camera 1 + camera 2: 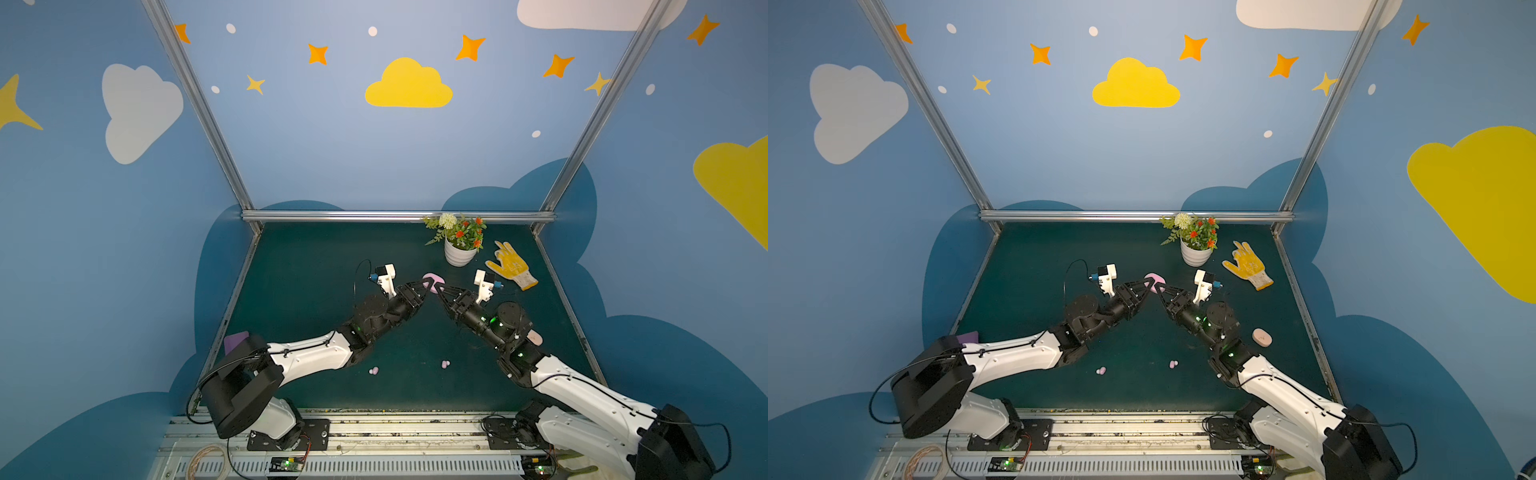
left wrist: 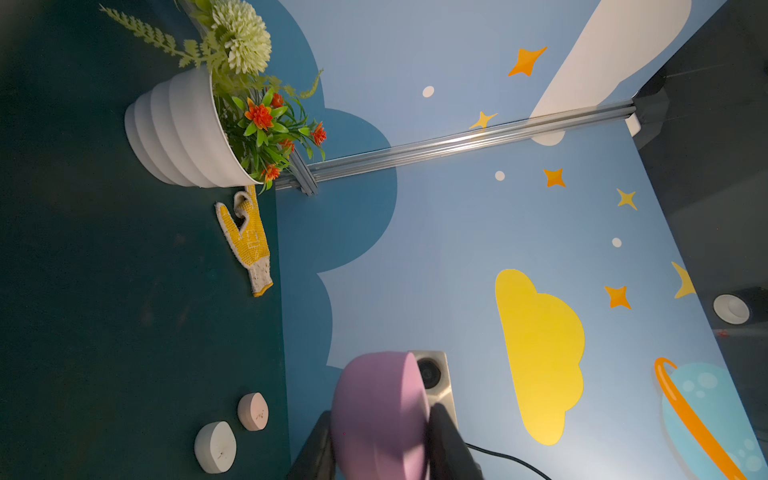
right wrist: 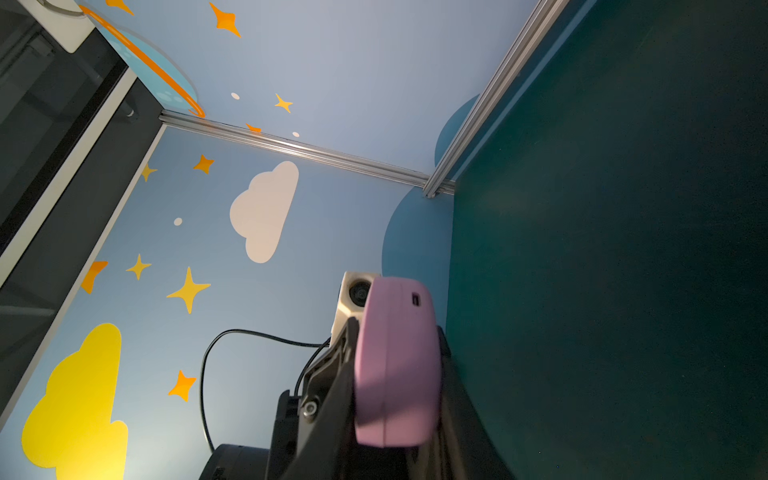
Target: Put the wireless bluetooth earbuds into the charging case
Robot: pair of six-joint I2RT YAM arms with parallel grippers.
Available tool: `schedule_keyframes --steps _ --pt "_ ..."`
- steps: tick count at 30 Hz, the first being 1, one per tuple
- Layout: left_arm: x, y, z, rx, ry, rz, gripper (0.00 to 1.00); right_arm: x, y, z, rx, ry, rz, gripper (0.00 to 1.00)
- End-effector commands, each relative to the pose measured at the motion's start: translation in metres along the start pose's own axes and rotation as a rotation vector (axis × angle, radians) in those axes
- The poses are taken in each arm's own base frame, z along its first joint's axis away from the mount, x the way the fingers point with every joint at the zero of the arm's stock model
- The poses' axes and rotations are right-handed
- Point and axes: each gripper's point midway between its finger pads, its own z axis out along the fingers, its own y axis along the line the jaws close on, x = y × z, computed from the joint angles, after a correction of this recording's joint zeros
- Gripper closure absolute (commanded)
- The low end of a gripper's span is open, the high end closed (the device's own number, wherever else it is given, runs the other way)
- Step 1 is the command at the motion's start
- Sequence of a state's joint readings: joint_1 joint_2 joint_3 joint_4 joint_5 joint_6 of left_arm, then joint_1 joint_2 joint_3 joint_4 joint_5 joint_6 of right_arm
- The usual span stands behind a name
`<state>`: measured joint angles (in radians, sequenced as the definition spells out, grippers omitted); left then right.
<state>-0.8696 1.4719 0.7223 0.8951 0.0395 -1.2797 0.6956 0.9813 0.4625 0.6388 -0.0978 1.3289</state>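
Overhead, surface (image 1: 316, 266): dark green mat in both top views, fenced at the back and sides by silver rails (image 1: 395, 216).
Walls (image 1: 332, 145): blue on three sides, painted with white and yellow clouds, orange stars and pale dots.
Case (image 1: 432, 276): lilac, held between the two pincer tips over the middle of the surface.
Left pincer (image 1: 428, 284): clamped on the case from the left.
Right pincer (image 1: 439, 291): clamped on it from the right.
Earbuds (image 1: 374, 370): one pale earbud lies on the surface near the front. A second earbud (image 1: 446, 364) lies apart from it, and both are well apart from the case.
Peach case (image 1: 1262, 337): on the surface just beside the right arm.
Pot (image 1: 459, 249): white, with flowers, at the back; a yellow glove (image 1: 512, 266) lies near it.
Left wrist, case (image 2: 374, 399): gripped in the left pincer (image 2: 380, 415), with blue wall behind it.
Left wrist, surface (image 2: 104, 291): carries the pot, the glove, the peach case and a white case (image 2: 215, 446).
Right wrist, case (image 3: 395, 361): gripped in the right pincer (image 3: 397, 332), with a small port on its rim.
Right wrist, room: bare green surface (image 3: 602, 249), two rails meeting at a corner, a white cloud on the wall.
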Motion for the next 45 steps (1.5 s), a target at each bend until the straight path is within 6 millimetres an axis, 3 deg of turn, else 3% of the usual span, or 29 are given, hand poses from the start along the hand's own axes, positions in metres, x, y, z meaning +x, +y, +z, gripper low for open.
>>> schedule_keyframes --steps 1,8,18,23,27,35,45 --pt "-0.003 -0.012 -0.001 0.047 -0.007 0.016 0.73 0.004 0.008 0.001 -0.005 0.028 -0.005 0.82" --pt "-0.005 -0.008 -0.005 0.036 -0.021 0.02 0.83 0.006 0.004 0.0 0.014 0.037 0.001 0.78" --pt "-0.021 0.006 -0.025 -0.037 -0.064 0.094 0.94 -0.002 -0.003 -0.024 0.095 0.007 -0.021 0.4" --pt "-0.021 0.01 -0.04 -0.127 -0.028 0.31 0.97 0.0 -0.028 -0.046 0.233 0.032 0.001 0.33" --pt "-0.009 0.006 -0.047 -0.181 0.057 0.611 0.97 0.004 -0.041 -0.056 0.326 0.07 0.014 0.27" --pt "0.008 0.014 -0.049 -0.213 0.125 0.948 0.97 0.015 -0.031 -0.043 0.33 0.175 0.017 0.19" --pt "0.027 0.02 -0.037 -0.196 0.118 1.08 0.97 0.023 -0.024 -0.026 0.311 0.216 0.087 0.16"
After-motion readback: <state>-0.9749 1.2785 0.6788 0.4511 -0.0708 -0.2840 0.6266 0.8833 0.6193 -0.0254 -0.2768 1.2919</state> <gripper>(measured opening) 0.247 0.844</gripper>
